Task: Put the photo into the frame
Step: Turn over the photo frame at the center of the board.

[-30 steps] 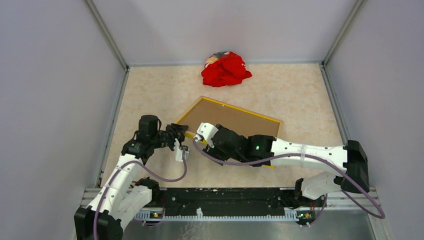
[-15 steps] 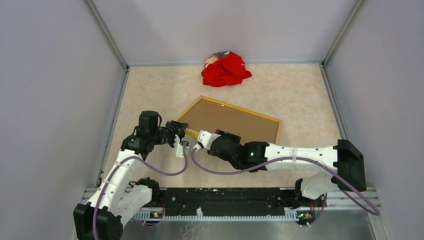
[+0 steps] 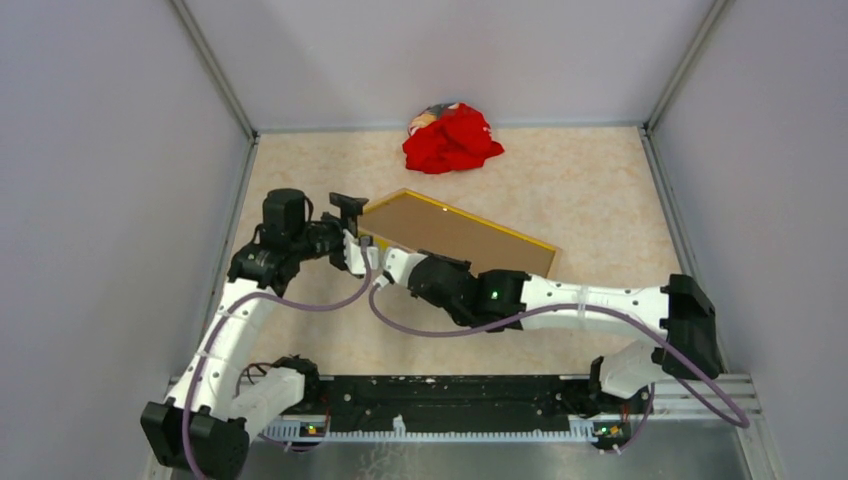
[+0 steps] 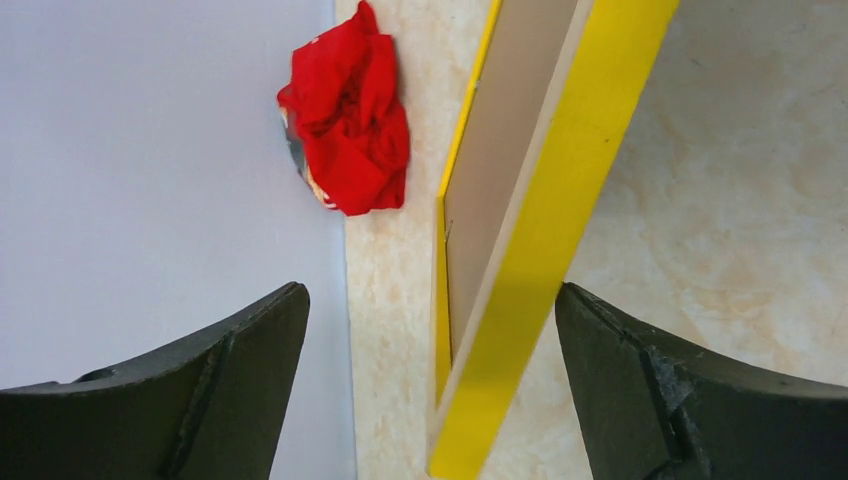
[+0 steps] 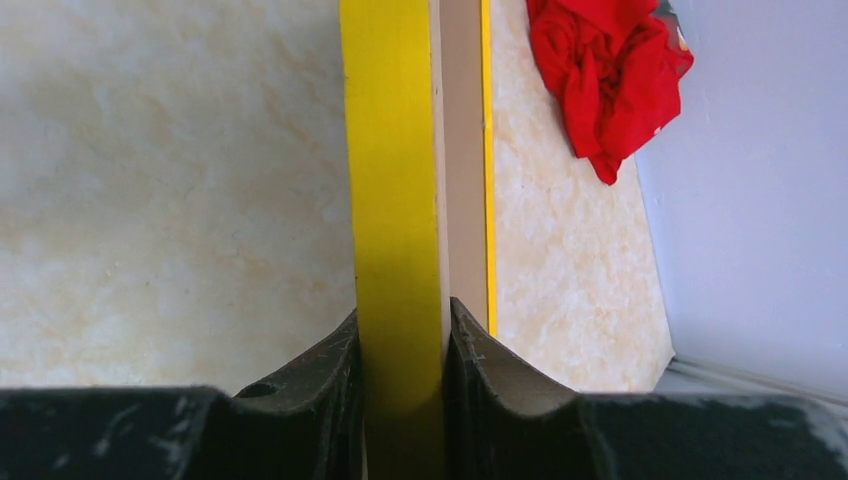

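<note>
Frame (image 3: 500, 223) is found tilted on the table (image 3: 600, 190). Its left end is raised and its right end is low, and its long axis runs from the grippers away to the right. A brown backing panel (image 3: 455, 238) is seen within its rim. The photo is not seen in any view, so its place cannot be told.

The raised end is pinched by the right gripper (image 3: 372, 255). In the right wrist view the frame (image 5: 395, 200) is clamped edge-on between both fingers (image 5: 335, 365) and runs straight ahead from them.

The left gripper (image 3: 347, 228) is spread wide. In its wrist view the frame (image 4: 545, 230) passes between the fingers (image 4: 250, 370) and touches the right one.

A red cloth (image 3: 452, 138) is noted at the far wall, well apart.

Judged: the raised end is carried by the right arm alone, though both grippers are equally near it. The panel would probably have to be taken out before the photo can be laid in.
</note>
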Motion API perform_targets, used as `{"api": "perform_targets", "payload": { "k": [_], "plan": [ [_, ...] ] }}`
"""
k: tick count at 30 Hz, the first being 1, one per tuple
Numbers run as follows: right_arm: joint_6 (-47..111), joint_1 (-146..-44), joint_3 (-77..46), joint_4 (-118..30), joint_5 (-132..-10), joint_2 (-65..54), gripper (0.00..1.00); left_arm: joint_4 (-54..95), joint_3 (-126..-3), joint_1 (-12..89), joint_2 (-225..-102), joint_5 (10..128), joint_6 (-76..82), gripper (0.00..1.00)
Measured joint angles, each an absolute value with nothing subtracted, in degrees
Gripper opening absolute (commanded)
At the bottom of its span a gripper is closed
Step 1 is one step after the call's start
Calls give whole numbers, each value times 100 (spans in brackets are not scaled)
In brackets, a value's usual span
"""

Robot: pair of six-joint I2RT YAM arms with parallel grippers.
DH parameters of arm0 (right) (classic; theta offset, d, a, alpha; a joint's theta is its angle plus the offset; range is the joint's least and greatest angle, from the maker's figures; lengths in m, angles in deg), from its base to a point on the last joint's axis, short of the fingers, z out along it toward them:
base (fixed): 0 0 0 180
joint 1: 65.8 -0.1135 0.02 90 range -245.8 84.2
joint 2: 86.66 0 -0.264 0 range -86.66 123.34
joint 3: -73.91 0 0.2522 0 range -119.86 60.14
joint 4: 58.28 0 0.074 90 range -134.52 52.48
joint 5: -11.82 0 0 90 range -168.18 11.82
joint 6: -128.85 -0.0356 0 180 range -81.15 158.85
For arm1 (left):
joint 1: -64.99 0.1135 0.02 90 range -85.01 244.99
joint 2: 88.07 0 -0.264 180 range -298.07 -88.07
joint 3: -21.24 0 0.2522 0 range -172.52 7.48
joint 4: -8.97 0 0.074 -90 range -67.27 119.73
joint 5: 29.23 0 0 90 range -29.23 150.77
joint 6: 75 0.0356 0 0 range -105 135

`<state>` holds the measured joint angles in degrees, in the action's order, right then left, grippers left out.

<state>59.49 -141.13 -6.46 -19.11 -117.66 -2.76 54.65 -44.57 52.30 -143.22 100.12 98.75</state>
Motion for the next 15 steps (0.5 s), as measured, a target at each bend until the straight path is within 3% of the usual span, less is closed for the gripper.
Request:
{"api": "perform_targets", "payload": {
  "k": [15],
  "plan": [
    [4609,-12128,-3333,-316,-9733,-84,0,6969,-7539,6837,-15859,10860,7158,99]
  ]
}}
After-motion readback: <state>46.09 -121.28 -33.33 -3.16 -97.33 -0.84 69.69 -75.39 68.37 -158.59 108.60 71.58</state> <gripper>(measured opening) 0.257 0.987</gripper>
